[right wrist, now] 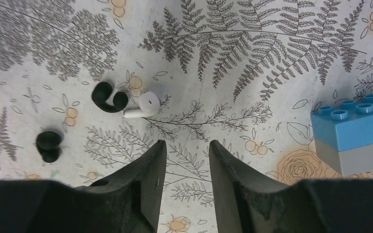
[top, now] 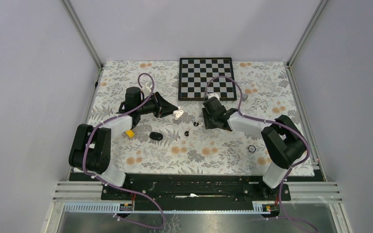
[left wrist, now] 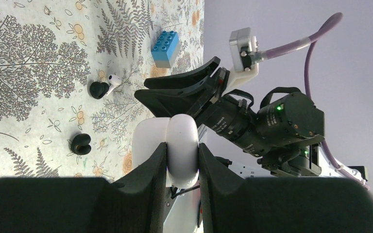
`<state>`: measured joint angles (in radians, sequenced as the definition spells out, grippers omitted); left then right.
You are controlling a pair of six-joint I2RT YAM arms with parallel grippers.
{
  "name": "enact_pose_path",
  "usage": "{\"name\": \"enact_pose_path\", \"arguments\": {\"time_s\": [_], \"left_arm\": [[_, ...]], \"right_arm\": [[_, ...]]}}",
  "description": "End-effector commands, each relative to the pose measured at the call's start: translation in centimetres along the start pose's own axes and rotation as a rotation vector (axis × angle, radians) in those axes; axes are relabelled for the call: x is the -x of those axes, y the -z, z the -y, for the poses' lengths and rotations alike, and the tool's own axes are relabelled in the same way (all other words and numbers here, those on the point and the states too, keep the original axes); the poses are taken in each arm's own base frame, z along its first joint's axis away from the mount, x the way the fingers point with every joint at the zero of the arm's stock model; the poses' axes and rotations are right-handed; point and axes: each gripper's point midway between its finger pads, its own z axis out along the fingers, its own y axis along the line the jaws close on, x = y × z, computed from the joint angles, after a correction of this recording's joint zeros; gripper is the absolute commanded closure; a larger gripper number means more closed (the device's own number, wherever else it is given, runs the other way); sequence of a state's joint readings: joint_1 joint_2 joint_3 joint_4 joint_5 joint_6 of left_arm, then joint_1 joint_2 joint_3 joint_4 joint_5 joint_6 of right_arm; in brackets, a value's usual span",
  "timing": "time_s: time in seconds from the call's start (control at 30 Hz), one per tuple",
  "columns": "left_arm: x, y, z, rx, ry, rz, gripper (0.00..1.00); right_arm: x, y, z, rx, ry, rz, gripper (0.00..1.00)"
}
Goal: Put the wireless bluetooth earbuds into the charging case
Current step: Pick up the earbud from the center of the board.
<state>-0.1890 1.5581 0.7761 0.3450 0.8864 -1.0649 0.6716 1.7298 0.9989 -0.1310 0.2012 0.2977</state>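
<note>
My left gripper is shut on the white charging case and holds it above the mat, its lid seemingly swung open. My right gripper is open and empty, just above the mat. One white earbud lies ahead of the right fingertips, touching a black earbud. A second black earbud lies apart, further left. Only one white earbud is in view.
A blue-and-grey brick sits right of the right gripper. A black oval object and a yellow block lie by the left arm. A chessboard is at the back, a small dark ring front right.
</note>
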Motion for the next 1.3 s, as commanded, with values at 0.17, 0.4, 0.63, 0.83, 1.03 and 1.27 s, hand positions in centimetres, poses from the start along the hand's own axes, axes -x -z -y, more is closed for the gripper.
{"name": "enact_pose_path", "arguments": {"time_s": [0.17,0.4,0.63,0.83,1.03,1.27], "left_arm": [[0.4,0.6,1.7,-0.048,-0.073,0.017,1.0],[0.4,0.8,1.4,-0.044,-0.066,0.02,1.0],[0.4,0.9,1.4,-0.046,-0.068,0.018,1.0],[0.5,0.9,1.5,-0.049,-0.067,0.018,1.0],[0.3,0.9,1.4,-0.046,-0.063,0.016,1.0],[0.5,0.9,1.4,-0.045,-0.064,0.02,1.0]], "right_arm": [[3.3,0.4,-3.2,0.062,-0.164,0.077,0.55],[3.1,-0.6,-4.4,0.06,-0.126,0.065,0.6],[2.4,-1.3,-4.2,0.023,-0.103,0.039,0.61],[2.3,-2.1,-4.4,0.002,-0.092,0.029,0.59],[1.8,-2.6,-4.4,-0.026,-0.065,0.012,0.58],[1.6,-1.7,-3.3,-0.075,-0.006,0.02,0.62]]}}
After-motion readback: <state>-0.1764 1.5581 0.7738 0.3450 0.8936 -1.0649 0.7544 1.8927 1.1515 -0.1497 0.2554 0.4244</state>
